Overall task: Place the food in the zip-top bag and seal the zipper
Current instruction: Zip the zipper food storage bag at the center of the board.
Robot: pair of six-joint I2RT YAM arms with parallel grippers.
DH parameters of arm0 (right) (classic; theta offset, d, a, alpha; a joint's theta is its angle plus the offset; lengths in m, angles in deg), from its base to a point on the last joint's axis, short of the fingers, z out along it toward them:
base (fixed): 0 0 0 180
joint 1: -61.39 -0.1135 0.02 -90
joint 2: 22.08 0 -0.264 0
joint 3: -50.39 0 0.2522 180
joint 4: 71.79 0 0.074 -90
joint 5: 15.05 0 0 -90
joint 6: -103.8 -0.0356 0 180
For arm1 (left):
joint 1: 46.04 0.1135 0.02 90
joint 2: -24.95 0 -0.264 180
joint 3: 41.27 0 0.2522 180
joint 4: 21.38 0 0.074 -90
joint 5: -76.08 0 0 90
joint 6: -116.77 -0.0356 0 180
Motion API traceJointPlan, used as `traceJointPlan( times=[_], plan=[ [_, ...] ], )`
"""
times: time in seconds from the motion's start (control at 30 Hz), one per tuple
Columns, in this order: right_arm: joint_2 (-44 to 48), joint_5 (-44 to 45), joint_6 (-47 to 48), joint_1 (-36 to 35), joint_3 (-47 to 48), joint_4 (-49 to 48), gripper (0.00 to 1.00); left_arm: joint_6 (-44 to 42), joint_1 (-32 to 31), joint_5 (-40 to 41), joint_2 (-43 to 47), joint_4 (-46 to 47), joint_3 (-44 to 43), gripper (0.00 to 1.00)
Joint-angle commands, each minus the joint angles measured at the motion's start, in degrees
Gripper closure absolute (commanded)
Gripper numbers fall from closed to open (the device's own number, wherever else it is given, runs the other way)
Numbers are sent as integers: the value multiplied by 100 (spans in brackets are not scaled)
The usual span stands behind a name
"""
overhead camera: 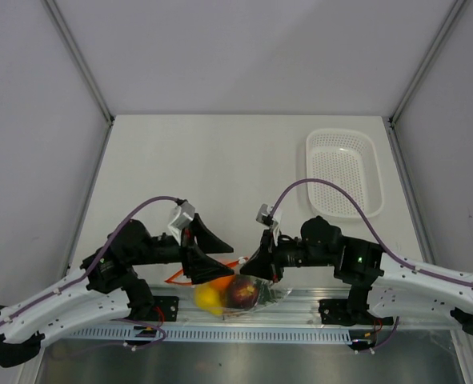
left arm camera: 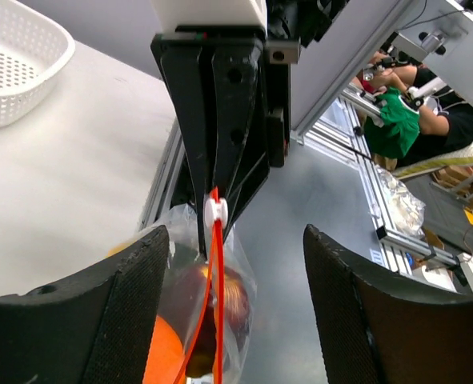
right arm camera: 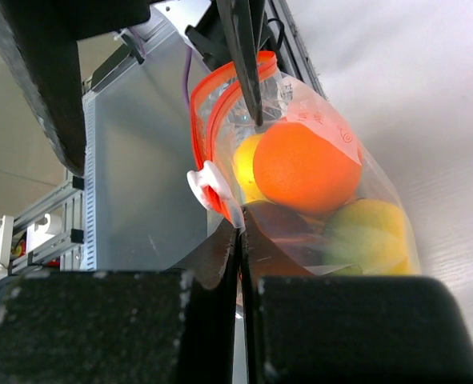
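The zip-top bag of toy fruits sits at the worktop's near edge, the right claw clamped on its zipper by the white slider. The left claw's fingers stand wide apart either side of that strip. Bare worktop stretches to the white basket at far right.
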State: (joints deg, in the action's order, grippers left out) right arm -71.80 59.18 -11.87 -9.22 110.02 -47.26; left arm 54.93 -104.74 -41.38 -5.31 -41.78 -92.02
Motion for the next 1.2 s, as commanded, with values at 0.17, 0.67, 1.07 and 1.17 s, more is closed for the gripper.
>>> traceJointPlan(
  times=[0.17, 0.67, 1.07, 1.17],
  plan=[
    [5, 30, 18, -102, 142, -268, 100, 49, 16, 119, -436, 505, -309, 41],
    [-65, 109, -70, -102, 274, -294, 100, 40, 16, -163, -560, 1103, -36, 52],
    [-276, 188, -105, -93, 564, -224, 100, 49, 16, -233, -569, 1076, 113, 66],
    [-276, 223, -122, -102, 555, -198, 100, 49, 16, -224, -525, 1033, 148, 74]
  ],
)
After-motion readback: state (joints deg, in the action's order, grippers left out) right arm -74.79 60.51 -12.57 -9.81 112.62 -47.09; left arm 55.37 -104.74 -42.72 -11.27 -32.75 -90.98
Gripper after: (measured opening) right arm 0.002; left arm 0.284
